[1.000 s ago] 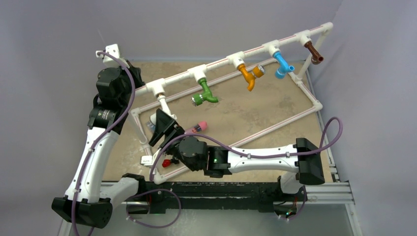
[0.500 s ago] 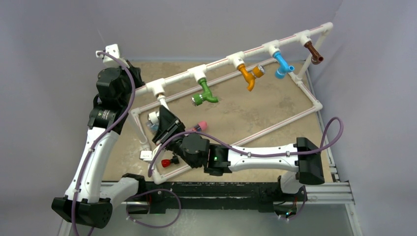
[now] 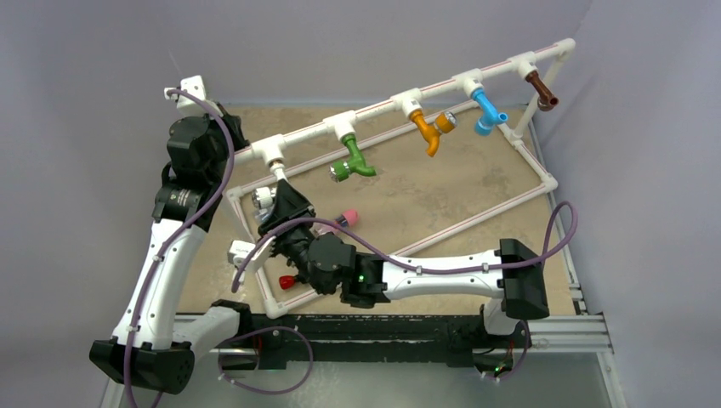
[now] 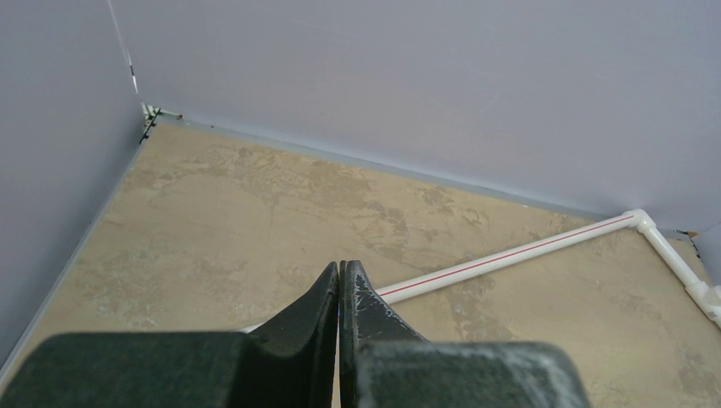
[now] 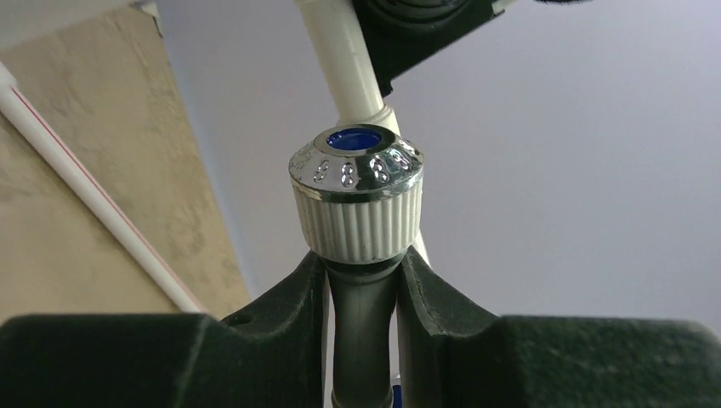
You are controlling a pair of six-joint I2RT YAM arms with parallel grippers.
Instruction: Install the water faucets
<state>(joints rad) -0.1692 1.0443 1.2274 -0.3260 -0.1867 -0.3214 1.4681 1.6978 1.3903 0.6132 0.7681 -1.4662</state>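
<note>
On the sloping top pipe of the white pipe frame (image 3: 383,110) hang a green faucet (image 3: 353,163), an orange one (image 3: 428,129), a blue one (image 3: 489,112) and a brown one (image 3: 542,90). The white faucet (image 3: 263,197) sits below the leftmost T-fitting (image 3: 270,153), its white body running up to that fitting. My right gripper (image 5: 361,268) is shut on the white faucet's stem (image 5: 361,331), just under its ribbed, chrome-capped knob (image 5: 357,200). My left gripper (image 4: 341,270) is shut with nothing in it, up by the frame's back left, pointing along the back base pipe (image 4: 510,255).
A pink-capped cylinder (image 3: 344,218) lies on the tan table inside the frame, right of my right gripper (image 3: 281,206). A small red piece (image 3: 287,280) lies near the front base pipe. Grey walls close in on three sides. My left arm (image 3: 191,153) stands just left of the leftmost fitting.
My right gripper was open a second ago and has shut on the white faucet's stem. The right arm has shifted slightly up and toward the leftmost fitting. The left arm has not moved.
</note>
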